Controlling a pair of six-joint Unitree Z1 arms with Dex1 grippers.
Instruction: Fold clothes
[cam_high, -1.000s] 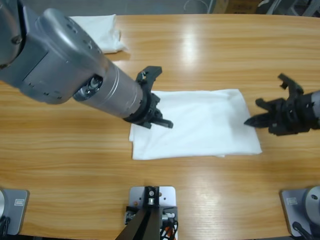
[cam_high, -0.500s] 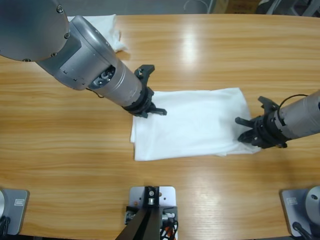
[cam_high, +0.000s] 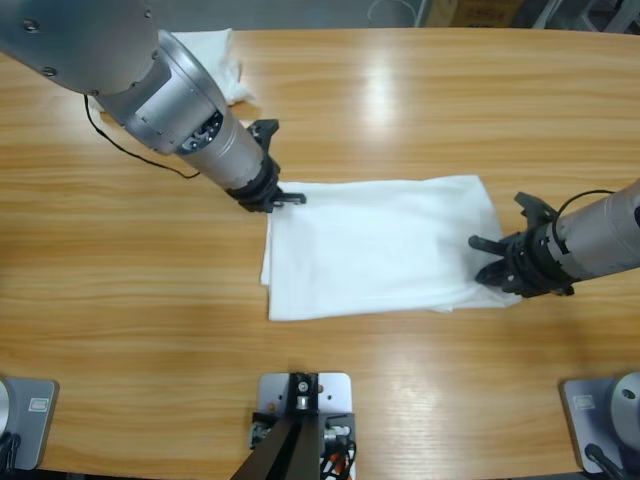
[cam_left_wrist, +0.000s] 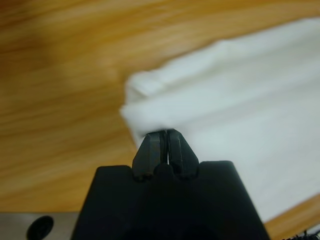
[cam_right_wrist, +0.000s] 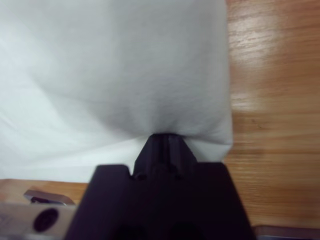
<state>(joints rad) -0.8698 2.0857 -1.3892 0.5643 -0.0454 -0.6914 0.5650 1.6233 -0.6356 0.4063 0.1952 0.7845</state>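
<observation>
A white T-shirt lies folded into a flat rectangle in the middle of the wooden table. My left gripper comes in from the upper left and sits at the shirt's far left corner. In the left wrist view its jaws are shut and empty at the edge of the cloth. Reaching in from the right edge, my right gripper rests on the shirt's near right corner. The right wrist view shows that gripper shut, with the cloth puckered at its tips.
A second white bundle of cloth lies at the table's far left, partly hidden behind the left arm. Bare wood runs along the table's near edge and across its far right part.
The left gripper has drawn back up and left from over the shirt to its far left corner. The right gripper moved in onto the near right corner and shut.
</observation>
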